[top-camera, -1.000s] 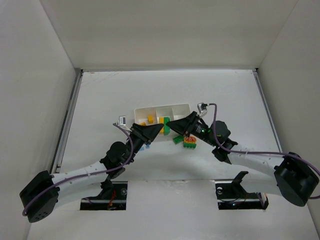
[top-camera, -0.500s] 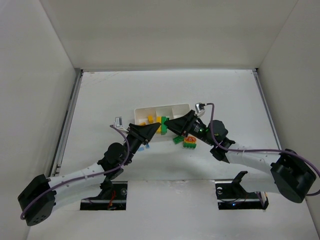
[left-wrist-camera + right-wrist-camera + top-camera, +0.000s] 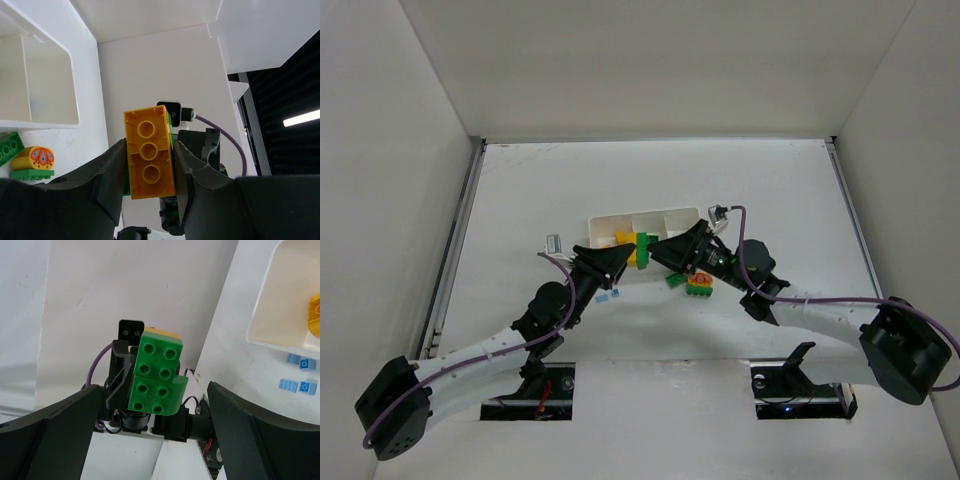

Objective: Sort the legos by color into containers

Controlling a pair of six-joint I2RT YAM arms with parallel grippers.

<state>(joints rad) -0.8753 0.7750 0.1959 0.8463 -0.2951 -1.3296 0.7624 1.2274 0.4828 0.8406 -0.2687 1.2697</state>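
My left gripper (image 3: pixel 149 165) is shut on a yellow-orange lego (image 3: pixel 149 160) that has green legos (image 3: pixel 156 377) stuck to its far side. In the top view this stack (image 3: pixel 639 248) hangs over the front edge of the white tray of containers (image 3: pixel 675 216), between the two grippers. My right gripper (image 3: pixel 155 390) stands open, its fingers wide on either side of the green legos and not touching them. A yellow lego (image 3: pixel 315 315) lies in a container. Light blue legos (image 3: pixel 298 374) lie on the table in front of the tray.
A loose green lego (image 3: pixel 676 281) and an orange-and-green piece (image 3: pixel 699 285) lie on the table under my right arm. Light blue legos (image 3: pixel 608 296) sit beside my left arm. The white enclosure walls stand on three sides.
My right gripper has opened and let go of the green legos. The left gripper has drawn slightly back to the left with the stack still in it.
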